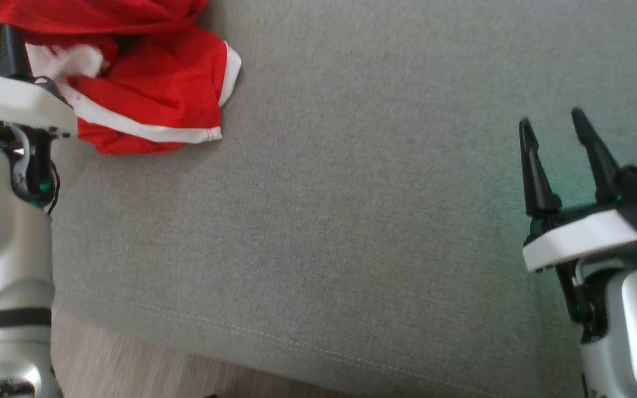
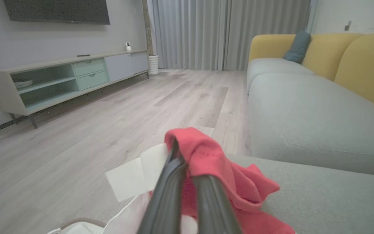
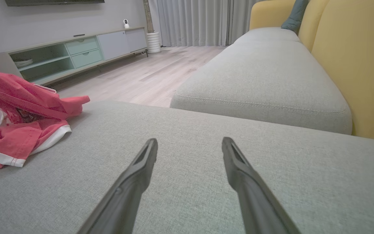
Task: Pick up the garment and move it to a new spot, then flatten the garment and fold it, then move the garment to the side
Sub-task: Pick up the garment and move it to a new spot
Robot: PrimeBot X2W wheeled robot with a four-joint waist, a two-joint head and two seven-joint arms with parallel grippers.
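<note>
Upper left, head view: crumpled red garment with white trim lay on grey fabric sofa seat. Left wrist view: left gripper, jaws clamped on a red fold. Right wrist view: right gripper, jaws wide, empty. Thin pinch might slip when lifted.

garment on cushion, far left; right hand well apart, right
</note>
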